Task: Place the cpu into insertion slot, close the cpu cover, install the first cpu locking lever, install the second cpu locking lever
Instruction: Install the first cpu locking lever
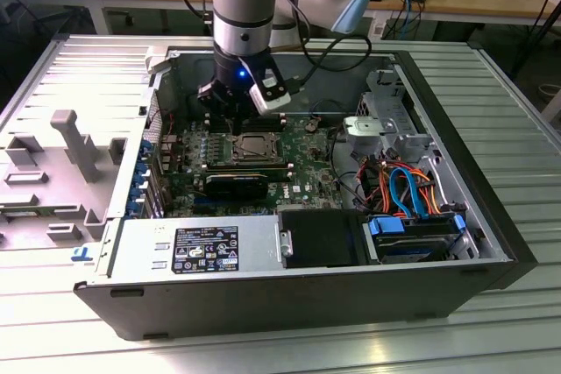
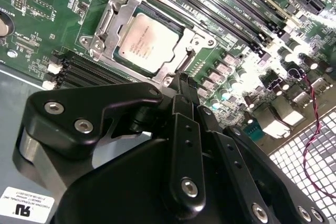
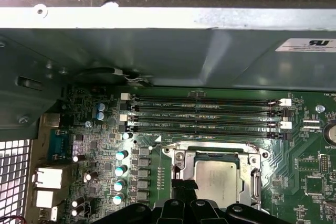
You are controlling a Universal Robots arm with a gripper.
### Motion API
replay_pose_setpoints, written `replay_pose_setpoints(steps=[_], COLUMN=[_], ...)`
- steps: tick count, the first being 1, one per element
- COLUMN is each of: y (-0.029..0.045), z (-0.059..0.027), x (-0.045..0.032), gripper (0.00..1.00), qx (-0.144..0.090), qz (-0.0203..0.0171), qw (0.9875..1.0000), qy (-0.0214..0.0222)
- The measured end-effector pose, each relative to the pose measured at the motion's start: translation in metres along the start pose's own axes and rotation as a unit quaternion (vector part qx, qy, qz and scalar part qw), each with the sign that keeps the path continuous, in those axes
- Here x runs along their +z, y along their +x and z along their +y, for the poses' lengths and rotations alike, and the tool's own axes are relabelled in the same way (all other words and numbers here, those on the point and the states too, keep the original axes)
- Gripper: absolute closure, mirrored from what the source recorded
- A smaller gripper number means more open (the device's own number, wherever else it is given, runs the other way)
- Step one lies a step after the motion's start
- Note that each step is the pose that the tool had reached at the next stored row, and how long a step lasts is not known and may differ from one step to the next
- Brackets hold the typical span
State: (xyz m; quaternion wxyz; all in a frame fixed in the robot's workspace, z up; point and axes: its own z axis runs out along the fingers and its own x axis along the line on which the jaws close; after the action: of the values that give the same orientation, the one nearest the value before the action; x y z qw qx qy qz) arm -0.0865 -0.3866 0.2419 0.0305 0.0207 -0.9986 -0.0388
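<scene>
One arm over the open computer case (image 1: 491, 216), and its one gripper (image 2: 185, 85) hangs low above the green motherboard (image 1: 302, 164), fingertips pinched narrow with nothing between them, right at the edge of the socket in the second wrist view. One cpu (image 2: 147, 42), silvery top up, sits flat inside the insertion slot (image 2: 185, 60), and one cpu cover (image 2: 112, 22) lies down around it as a silver frame, the chip showing through the cut-out. In the first wrist view the same chip (image 3: 219, 182) sits just past the black fingertips (image 3: 184, 188), framed by the cover (image 3: 178, 156). I count four long memory slots (image 3: 205, 114) running side by side just beyond the socket, and a row of small capacitors (image 3: 120, 177) near it. Whether the locking levers are latched, I cannot tell. In the exterior view the wrist (image 1: 241, 85) stands over the board's far side, with the socket (image 1: 254, 144) just in front of it. Around it: one black heatsink block (image 1: 238, 186) nearer the camera, one silver power supply (image 1: 197, 251) along the near wall, a bundle of orange and blue cables (image 1: 403, 186) to the exterior view's right, and one grey plastic part (image 1: 74, 142) lying on the table to the left
</scene>
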Motion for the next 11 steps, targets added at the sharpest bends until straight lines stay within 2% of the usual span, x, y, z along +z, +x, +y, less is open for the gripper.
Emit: replay_pose_setpoints(steps=[11], y=[0.0057], z=[0.0003], x=[0.0003], gripper=[0.89], qx=[0.0], qz=[0.0], qw=[1.0], qy=[0.0])
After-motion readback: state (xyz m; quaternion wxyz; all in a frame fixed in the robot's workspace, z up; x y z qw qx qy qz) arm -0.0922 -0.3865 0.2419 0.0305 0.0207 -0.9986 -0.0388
